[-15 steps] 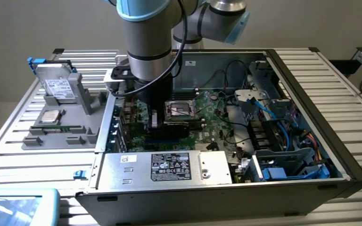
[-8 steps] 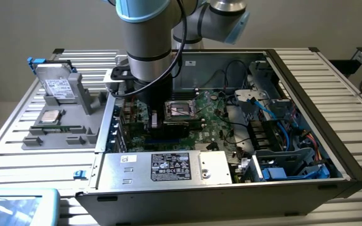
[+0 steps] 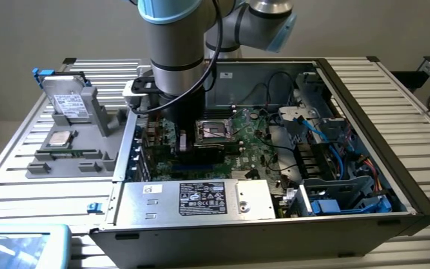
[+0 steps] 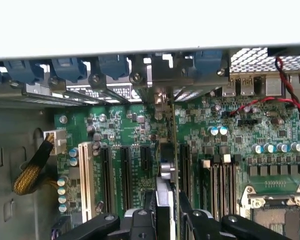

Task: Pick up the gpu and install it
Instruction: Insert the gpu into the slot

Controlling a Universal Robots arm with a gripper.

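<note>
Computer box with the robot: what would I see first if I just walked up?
The big robot arm reaching down into the open computer case catches the eye first. In the wrist view, its jaws are shut on a thin card, standing on edge among the long black slots of the green board.

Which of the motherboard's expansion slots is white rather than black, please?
The end slot nearest the yellow-sleeved cable; the other slots in the row are black.
</note>
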